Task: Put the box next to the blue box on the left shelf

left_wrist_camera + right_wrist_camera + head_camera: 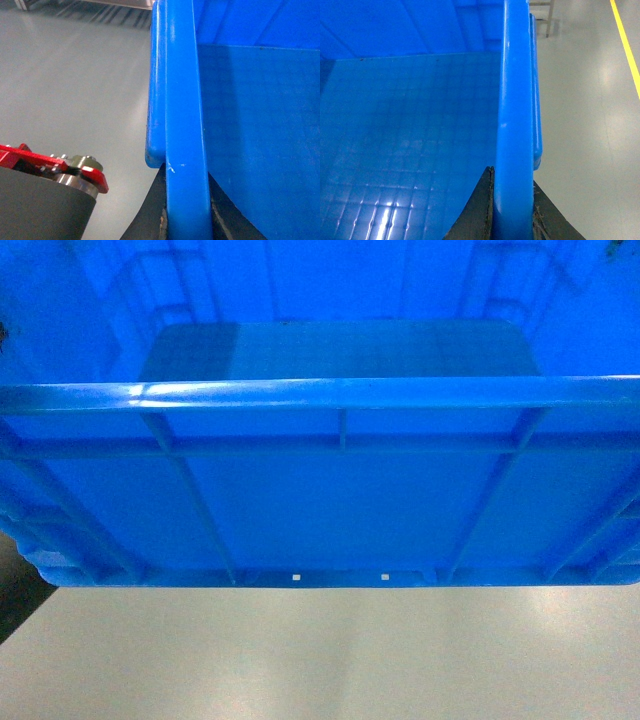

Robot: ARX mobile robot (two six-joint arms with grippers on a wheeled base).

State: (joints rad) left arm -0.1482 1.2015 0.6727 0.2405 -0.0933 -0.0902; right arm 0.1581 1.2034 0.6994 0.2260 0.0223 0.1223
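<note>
The box (340, 480) fills the head view, lifted clear above the grey floor (320, 660), carried between both arms so it stays level. The left gripper (186, 220) has its fingers pinched over the left rim; the right gripper (512, 215) clamps the right rim likewise. No shelf is in view.

Box (340, 480) — above floor (320, 660)
</note>
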